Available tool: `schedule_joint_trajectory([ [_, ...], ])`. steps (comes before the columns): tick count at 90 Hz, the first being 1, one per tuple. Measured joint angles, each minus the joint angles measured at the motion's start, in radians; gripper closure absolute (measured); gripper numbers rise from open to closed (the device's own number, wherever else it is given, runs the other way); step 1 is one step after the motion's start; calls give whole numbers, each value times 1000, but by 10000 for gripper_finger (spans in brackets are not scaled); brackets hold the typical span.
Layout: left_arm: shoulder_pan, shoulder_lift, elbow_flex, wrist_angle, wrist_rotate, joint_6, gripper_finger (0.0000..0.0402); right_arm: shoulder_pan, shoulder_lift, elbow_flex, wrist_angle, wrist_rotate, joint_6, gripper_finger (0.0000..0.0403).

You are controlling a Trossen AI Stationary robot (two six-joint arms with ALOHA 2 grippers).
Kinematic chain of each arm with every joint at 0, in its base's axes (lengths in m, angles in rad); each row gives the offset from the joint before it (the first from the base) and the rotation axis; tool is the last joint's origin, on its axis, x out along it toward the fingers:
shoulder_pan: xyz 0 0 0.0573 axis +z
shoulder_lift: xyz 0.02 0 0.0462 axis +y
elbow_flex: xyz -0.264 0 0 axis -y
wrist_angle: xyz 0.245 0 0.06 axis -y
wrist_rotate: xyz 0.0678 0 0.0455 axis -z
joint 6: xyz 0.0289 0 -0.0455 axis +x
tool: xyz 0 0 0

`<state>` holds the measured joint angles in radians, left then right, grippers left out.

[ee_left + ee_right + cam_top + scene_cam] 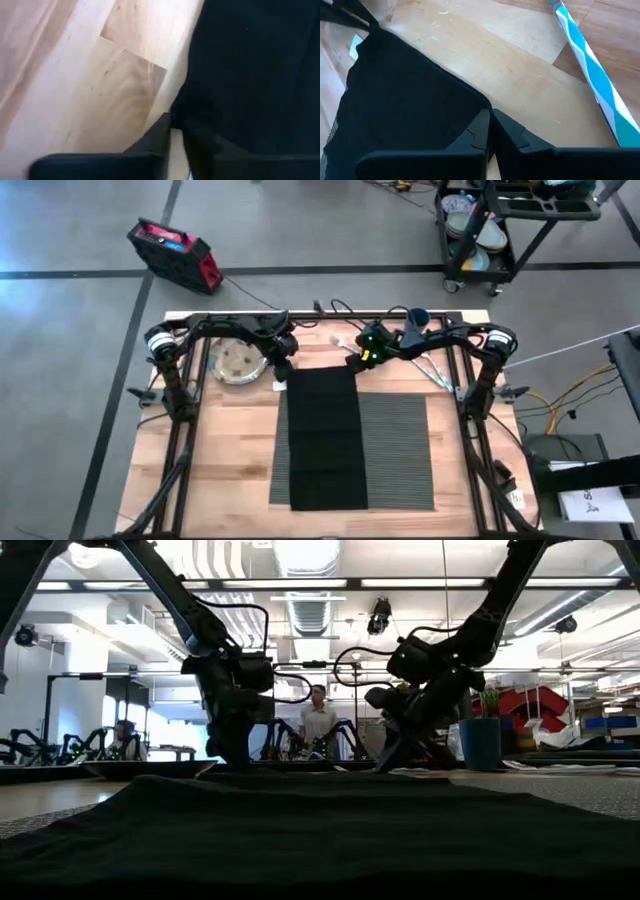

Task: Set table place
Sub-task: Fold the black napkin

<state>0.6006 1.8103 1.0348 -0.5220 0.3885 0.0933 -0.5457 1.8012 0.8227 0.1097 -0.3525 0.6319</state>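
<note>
While both pinch its far corners, napkin (323, 435) between left gripper (283, 371), right gripper (357, 361).

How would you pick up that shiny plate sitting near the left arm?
By its raised rim, from above. The plate lies flat on the table, so only the edge offers a lip. The side away from the left end effector and napkin looks freest.

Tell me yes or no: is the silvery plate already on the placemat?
No. In the high view the plate lies on the bare wood of the table, apart from the placemat and the black napkin.
</note>
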Motion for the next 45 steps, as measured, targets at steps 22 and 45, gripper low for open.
schedule_joint_trajectory([
  [22,-2,-33,-2,-1,-49,23,401,0,-66,0,0,-23,-1,403],
  [45,0,-129,-2,0,-87,28,402,1,-154,0,-40,-26,-5,403],
])
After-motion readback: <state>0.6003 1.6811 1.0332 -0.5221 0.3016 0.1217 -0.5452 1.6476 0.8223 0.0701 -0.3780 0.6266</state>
